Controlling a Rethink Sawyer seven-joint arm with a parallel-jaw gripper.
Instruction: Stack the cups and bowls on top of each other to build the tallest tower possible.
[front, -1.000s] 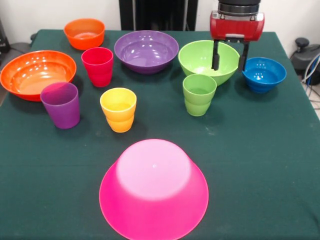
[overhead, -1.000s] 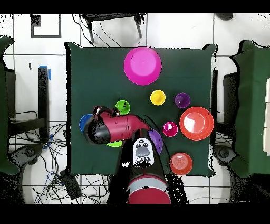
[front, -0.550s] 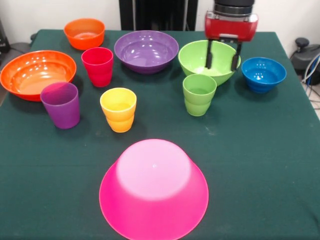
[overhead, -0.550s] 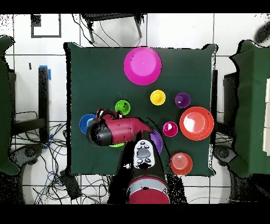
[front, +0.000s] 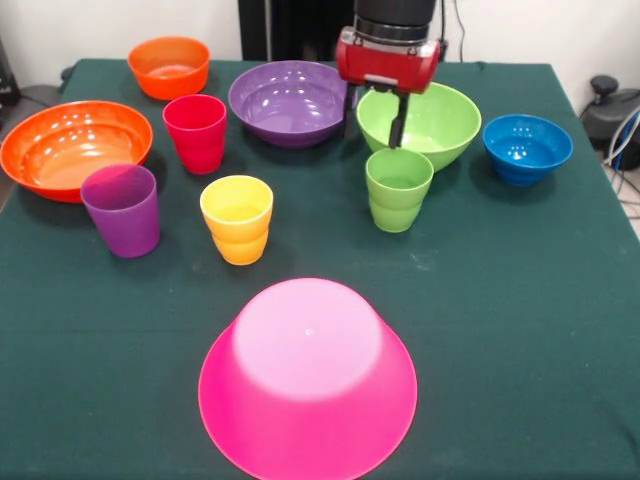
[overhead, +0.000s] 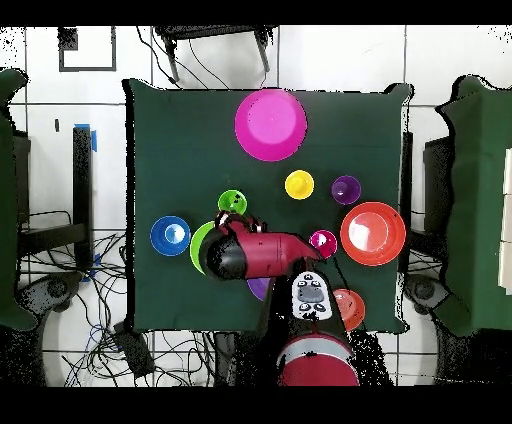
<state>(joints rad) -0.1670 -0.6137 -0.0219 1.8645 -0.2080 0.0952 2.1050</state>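
Tower not begun; pink bowl (front: 307, 378) sits upturned alone at the near edge of the tabletop (front: 520, 330), nothing on it; every other piece stands loose and upright, well apart from it

Far row: small orange bowl (front: 168, 66), purple bowl (front: 285, 100), green bowl (front: 425, 120), blue bowl (front: 528, 147); large orange bowl (front: 72, 147) at the side; nearer row of cups: purple cup (front: 121, 209), red cup (front: 196, 132), yellow cup (front: 237, 218), green cup (front: 398, 188)

Gripper (front: 375, 117) hangs over the gap where the purple and green bowls nearly meet; jaws parted and empty, one tip by the purple bowl's rim, the other against the green bowl's near rim; cannot tell whether either tip touches; overhead view places the red wrist (overhead: 250, 253) over the same two bowls

Step in hand, as judged: picking a first piece to set on the pink base; which bowl is the target is unclear

Next move calls for: settle on one rim, straddle the wall with one tip inside and one outside, close, lift clear of the neighbouring bowl and the green cup just in front; then carry to the pink bowl and centre it on the flat bottom; wide bowls before cups for a steady pile
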